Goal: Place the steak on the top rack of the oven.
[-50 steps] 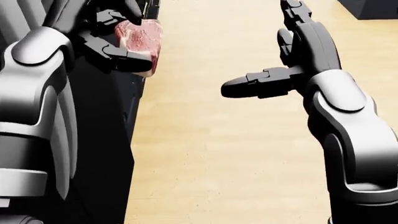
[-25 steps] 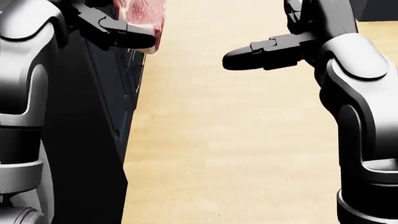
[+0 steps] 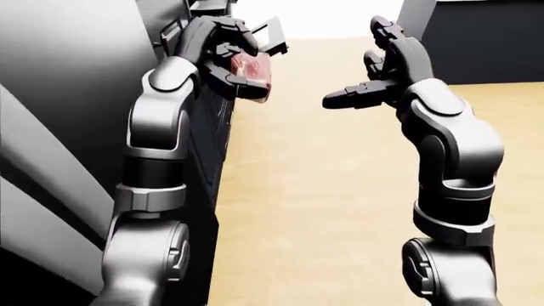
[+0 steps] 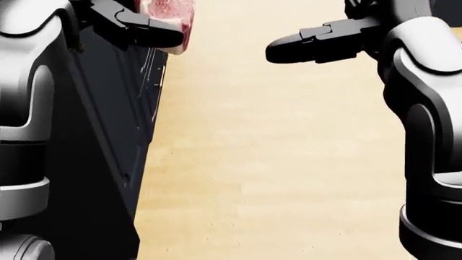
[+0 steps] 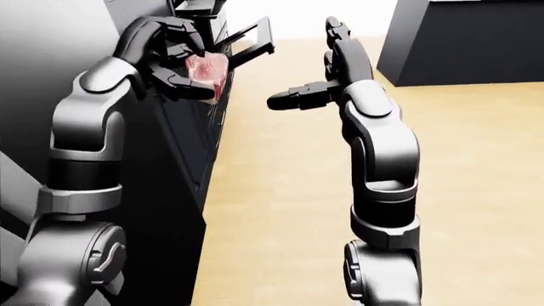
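My left hand (image 3: 227, 62) is shut on a raw red steak (image 3: 252, 68), held high at the upper left of the left-eye view. The same steak (image 5: 206, 70) shows in the right-eye view, close to the dark cabinet front. Just beyond it the oven door (image 5: 247, 39) hangs open, sticking out over the floor. The oven's racks are hidden from here. My right hand (image 3: 367, 67) is raised at the top centre, open, with one finger (image 4: 303, 41) pointing left toward the steak and nothing in it.
A dark cabinet run (image 4: 115, 141) lines the left side, with a grey panel (image 3: 59, 127) nearer me. Pale wooden floor (image 4: 274, 162) stretches up the middle. A dark counter block (image 5: 467, 44) stands at the upper right.
The head view has shifted, so both arms sit higher in the picture. My left hand with the steak has risen toward the top edge. The right hand stays open.
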`<state>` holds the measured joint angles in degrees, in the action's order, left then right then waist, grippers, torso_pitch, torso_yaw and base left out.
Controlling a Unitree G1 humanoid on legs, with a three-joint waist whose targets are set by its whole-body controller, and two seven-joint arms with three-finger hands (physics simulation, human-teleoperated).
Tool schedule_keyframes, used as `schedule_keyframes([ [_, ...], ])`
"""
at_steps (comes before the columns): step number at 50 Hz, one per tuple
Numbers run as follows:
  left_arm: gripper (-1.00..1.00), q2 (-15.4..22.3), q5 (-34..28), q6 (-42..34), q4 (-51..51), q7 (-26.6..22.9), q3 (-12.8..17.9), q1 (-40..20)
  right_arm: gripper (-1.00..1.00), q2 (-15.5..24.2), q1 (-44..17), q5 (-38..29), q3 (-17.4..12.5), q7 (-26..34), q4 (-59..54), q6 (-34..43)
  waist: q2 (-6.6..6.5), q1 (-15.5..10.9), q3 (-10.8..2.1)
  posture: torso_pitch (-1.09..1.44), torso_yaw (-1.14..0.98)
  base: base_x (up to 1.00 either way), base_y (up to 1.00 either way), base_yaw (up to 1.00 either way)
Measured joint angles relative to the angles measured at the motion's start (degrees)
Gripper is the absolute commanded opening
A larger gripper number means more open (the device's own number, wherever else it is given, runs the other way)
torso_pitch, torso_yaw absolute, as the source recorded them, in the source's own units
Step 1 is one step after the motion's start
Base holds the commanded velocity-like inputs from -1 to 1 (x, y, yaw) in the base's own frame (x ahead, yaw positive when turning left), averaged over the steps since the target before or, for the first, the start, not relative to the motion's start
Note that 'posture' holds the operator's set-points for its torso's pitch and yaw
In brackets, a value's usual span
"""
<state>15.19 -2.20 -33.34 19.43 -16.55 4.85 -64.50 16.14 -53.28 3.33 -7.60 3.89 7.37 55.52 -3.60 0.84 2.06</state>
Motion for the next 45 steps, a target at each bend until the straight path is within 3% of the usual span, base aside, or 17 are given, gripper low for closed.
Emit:
schedule_keyframes([
  [2, -0.66, 0.3, 0.0, 0.5, 0.0, 0.3, 0.5, 0.4, 1.00, -0.8, 0.5, 0.0, 0.7, 0.0, 0.2, -0.1, 0.58, -0.8, 0.54, 0.00, 0.00, 0.28, 0.00, 0.00],
  [3, -0.66, 0.5, 0.0, 0.5, 0.4, 0.5, 0.8, 0.8, 1.00, -1.0, 0.6, 0.2, 1.3, 0.3, -0.1, 0.1, 0.24, -1.0, 0.76, 0.00, 0.00, 0.28, 0.00, 0.00],
  [6, -0.65, 0.9, -0.4, -0.3, 2.3, 0.9, 0.9, 0.5, 1.00, -0.7, -0.1, 0.7, 1.8, 1.0, -1.2, 1.1, 0.61, -1.4, 0.41, 0.00, 0.00, 0.28, 0.00, 0.00],
  [11, -0.63, 0.9, -0.1, -0.2, 1.1, 1.3, 0.7, -0.2, 1.00, 0.4, -3.1, 0.0, 0.7, 1.0, -0.7, 1.3, 3.75, -1.8, 0.22, 0.00, 0.00, 0.28, 0.00, 0.00],
  [15, -0.63, 1.1, 0.0, -0.1, 0.1, 1.3, 0.8, -0.9, 1.00, 0.2, -3.3, -0.2, 0.7, 1.0, -0.6, 0.4, 6.98, -2.1, -0.35, 0.00, 0.00, 0.27, 0.00, 0.00],
  [16, -0.63, 0.7, 0.1, 0.0, -0.2, 1.3, 0.6, -0.6, 1.00, 0.3, -2.9, -0.3, 0.5, 0.9, -0.7, 0.3, 6.14, -1.7, 0.10, 0.00, 0.00, 0.28, 0.00, 0.00],
  [18, -0.64, 0.3, 0.4, -0.7, -0.6, 0.8, -0.5, 0.0, 1.00, 0.2, -1.5, -0.6, 0.1, 0.6, -1.4, 0.7, 6.54, -1.2, 1.13, 0.00, 0.00, 0.28, 0.00, 0.00],
  [21, -0.64, 0.4, 0.7, -1.7, -0.6, 0.0, -1.0, 0.0, 1.00, 0.2, -0.9, -0.8, 0.0, 0.5, -2.1, 1.6, 6.01, -0.8, 0.81, 0.00, 0.00, 0.28, 0.00, 0.00],
  [26, -0.64, 0.3, 0.3, -1.3, -1.0, 0.6, -0.1, -0.6, 1.00, 0.4, -1.4, -0.6, -0.2, 0.5, -1.2, 0.7, 2.84, -0.4, 0.67, 0.00, 0.00, 0.28, 0.00, 0.00],
  [29, -0.64, 0.2, 0.4, -0.7, -1.0, 0.8, -0.2, -1.0, 1.00, 0.6, -1.9, -0.6, -0.2, 0.5, -1.2, 0.3, -0.14, -0.1, -0.04, 0.00, 0.00, 0.28, 0.00, 0.00],
  [32, -0.63, 0.7, 0.2, -0.8, -0.3, 1.0, 0.6, 0.3, 1.00, -0.1, -1.2, -0.2, 1.1, 0.9, -1.7, 0.4, -0.04, -1.0, 0.90, 0.00, 0.00, 0.28, 0.00, 0.00],
  [34, -0.65, 0.8, -0.1, -1.3, 0.4, 1.3, 0.8, 0.7, 1.00, -0.1, -1.0, 0.1, 1.4, 1.3, -2.1, 0.9, 0.25, -1.2, 0.61, 0.00, 0.00, 0.28, 0.00, 0.00],
  [40, -0.66, 0.9, 0.0, -1.3, -0.3, 1.2, 0.6, -0.1, 1.00, 0.7, -2.3, -0.4, 0.3, 1.3, -1.7, 0.6, 3.97, -1.8, 0.34, 0.00, 0.00, 0.28, 0.00, 0.00],
  [43, -0.66, 0.9, 0.1, -0.5, 0.6, 1.4, 0.8, -1.2, 1.00, 0.9, -3.4, -0.3, 0.5, 1.4, -2.3, 0.1, 6.78, -2.3, -0.16, 0.00, 0.00, 0.28, 0.00, 0.00],
  [44, -0.67, 0.6, 0.1, -0.2, 0.6, 1.5, 0.7, -1.4, 1.00, 1.2, -3.4, -0.3, 0.4, 1.5, -2.3, -0.1, 6.89, -2.1, -0.18, 0.00, 0.00, 0.27, 0.00, 0.00],
  [45, -0.68, 0.2, 0.1, 0.0, 0.6, 1.5, 0.4, -1.1, 1.00, 1.2, -3.1, -0.4, 0.1, 1.5, -2.4, -0.2, 6.20, -1.6, 0.36, 0.00, 0.00, 0.27, 0.00, 0.00],
])
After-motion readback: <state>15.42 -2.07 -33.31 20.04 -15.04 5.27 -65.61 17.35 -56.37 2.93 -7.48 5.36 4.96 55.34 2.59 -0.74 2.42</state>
